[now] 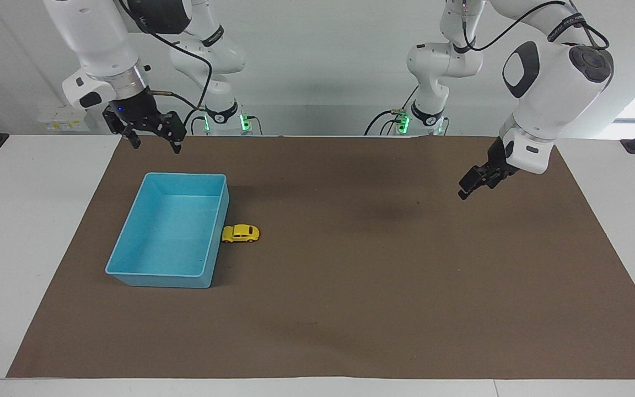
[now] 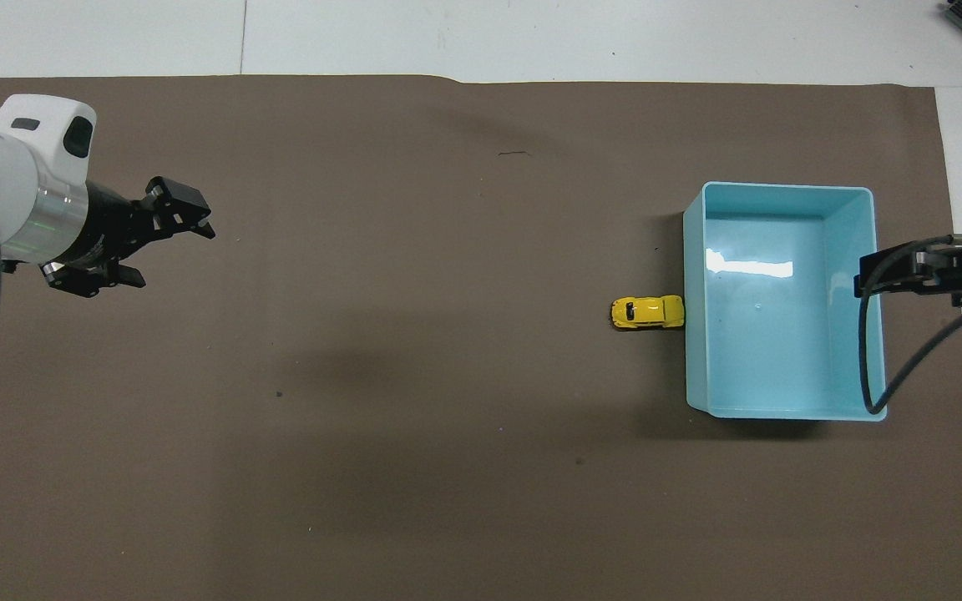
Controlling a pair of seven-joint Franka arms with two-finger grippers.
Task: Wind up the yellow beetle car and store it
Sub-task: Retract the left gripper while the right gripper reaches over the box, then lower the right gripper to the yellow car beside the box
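Observation:
The yellow beetle car (image 1: 240, 233) stands on its wheels on the brown mat, against the blue tray's wall that faces the left arm's end; it also shows in the overhead view (image 2: 648, 312). The blue tray (image 1: 185, 175) (image 2: 782, 187) holds nothing. My right gripper (image 1: 155, 144) (image 2: 898, 275) is open and empty, raised over the tray's edge at the right arm's end. My left gripper (image 1: 469, 187) (image 2: 172, 255) is open and empty, tilted, in the air over the mat at the left arm's end, well away from the car.
The brown mat (image 1: 361, 309) covers most of the white table (image 1: 14, 248). A black cable (image 2: 907, 367) hangs from the right wrist over the tray's corner in the overhead view.

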